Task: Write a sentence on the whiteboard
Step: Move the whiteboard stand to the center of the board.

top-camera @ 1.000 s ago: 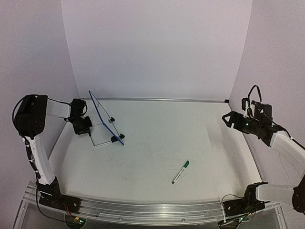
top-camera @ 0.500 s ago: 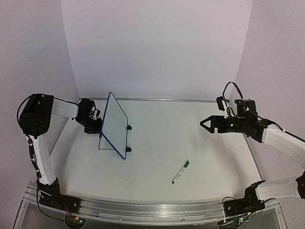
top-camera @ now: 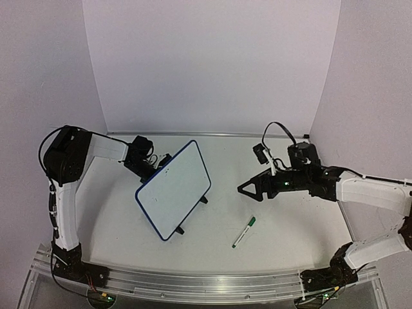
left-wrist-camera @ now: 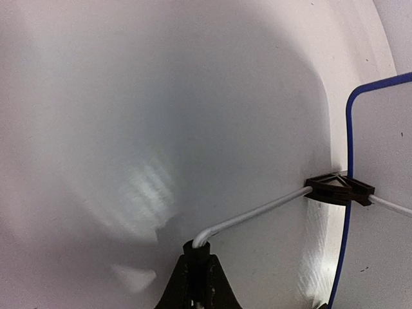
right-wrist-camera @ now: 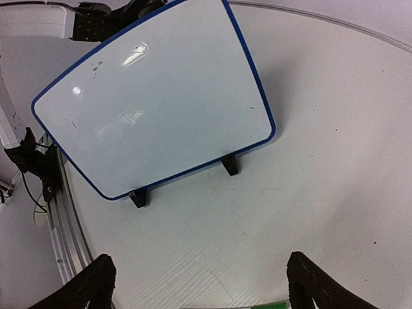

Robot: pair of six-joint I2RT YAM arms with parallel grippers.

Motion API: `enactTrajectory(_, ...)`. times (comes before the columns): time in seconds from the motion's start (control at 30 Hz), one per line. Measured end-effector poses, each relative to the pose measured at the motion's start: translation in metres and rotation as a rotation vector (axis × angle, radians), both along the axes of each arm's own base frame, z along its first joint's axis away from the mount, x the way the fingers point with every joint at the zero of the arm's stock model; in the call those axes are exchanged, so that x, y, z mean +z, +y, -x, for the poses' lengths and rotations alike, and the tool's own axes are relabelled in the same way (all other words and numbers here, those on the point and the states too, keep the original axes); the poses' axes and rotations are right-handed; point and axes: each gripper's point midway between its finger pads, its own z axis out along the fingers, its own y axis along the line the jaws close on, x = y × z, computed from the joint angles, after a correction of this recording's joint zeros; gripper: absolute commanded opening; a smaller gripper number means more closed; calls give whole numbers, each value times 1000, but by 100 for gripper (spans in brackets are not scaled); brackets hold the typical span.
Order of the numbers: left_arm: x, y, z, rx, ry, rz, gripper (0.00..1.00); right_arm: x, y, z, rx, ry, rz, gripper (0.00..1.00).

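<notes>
whiteboard (top-camera: 174, 188) now faces me, left hand (top-camera: 154, 168) clenched on it; marker (top-camera: 244, 232) lies diagonal, nearer my released right hand (top-camera: 247, 192).

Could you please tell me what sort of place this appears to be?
Probably a robotics lab test cell: a white tabletop inside plain white walls, left arm and right arm bolted to an aluminium rail, only a whiteboard and marker set out.

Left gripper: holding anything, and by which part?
The left gripper is shut on the whiteboard, pinching the bent end of the wire stand behind it. The right gripper is open and holds nothing.
</notes>
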Motion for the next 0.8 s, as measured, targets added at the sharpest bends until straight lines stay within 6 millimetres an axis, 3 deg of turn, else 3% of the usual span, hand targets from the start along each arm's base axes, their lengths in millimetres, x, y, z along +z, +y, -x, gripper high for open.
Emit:
enactTrajectory(0.13,0,-24,10,-97,7,36,7,-30,20,13,38,-2,61,78)
enactTrajectory(0.27,1,-30,14,-122,13,52,27,-69,32,16,41,13,129,72)
enactTrajectory(0.4,7,-30,13,-103,-5,69,53,-100,43,11,23,6,174,68)
enactTrajectory(0.57,16,-10,8,26,-72,-1,72,-133,57,3,5,-6,238,66)
enactTrajectory(0.8,46,39,-1,301,-178,-70,79,-152,77,-22,-28,-51,270,62)
